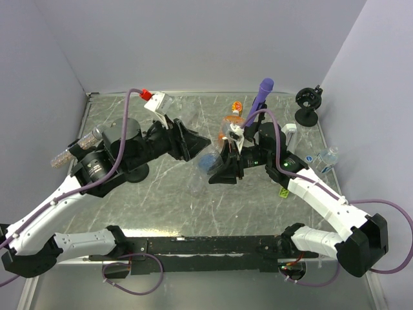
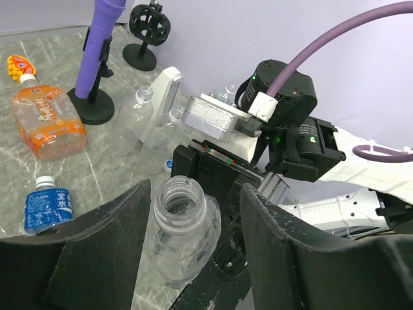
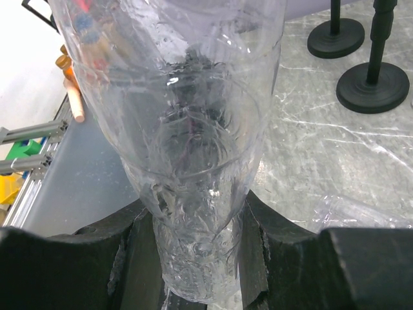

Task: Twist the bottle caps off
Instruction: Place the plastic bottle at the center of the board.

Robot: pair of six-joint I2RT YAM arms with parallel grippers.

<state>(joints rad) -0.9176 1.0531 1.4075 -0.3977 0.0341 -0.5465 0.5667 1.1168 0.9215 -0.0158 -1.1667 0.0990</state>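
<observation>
My right gripper [image 3: 197, 258] is shut on the lower body of a clear bottle [image 3: 193, 148], which fills the right wrist view. In the left wrist view that bottle [image 2: 182, 229] points its bare threaded neck at the camera, with no cap on it. My left gripper [image 2: 197, 190] stands open around the neck, with a gap on the right side. An orange bottle [image 2: 45, 119] with a white cap [image 2: 19, 66] lies on the table. Beside it lies a blue-label bottle [image 2: 46, 203] with a white cap [image 2: 44, 181]. In the top view both grippers [image 1: 193, 145] [image 1: 219, 171] meet mid-table.
A purple stick [image 1: 261, 97] and a black stand [image 1: 308, 103] rise at the back right. Uncapped clear bottles [image 2: 139, 113] lie near the stick's base. Another small bottle [image 1: 327, 158] and a yellow-green block [image 1: 284, 192] sit by the right arm. A clear tube [image 1: 71, 150] lies far left.
</observation>
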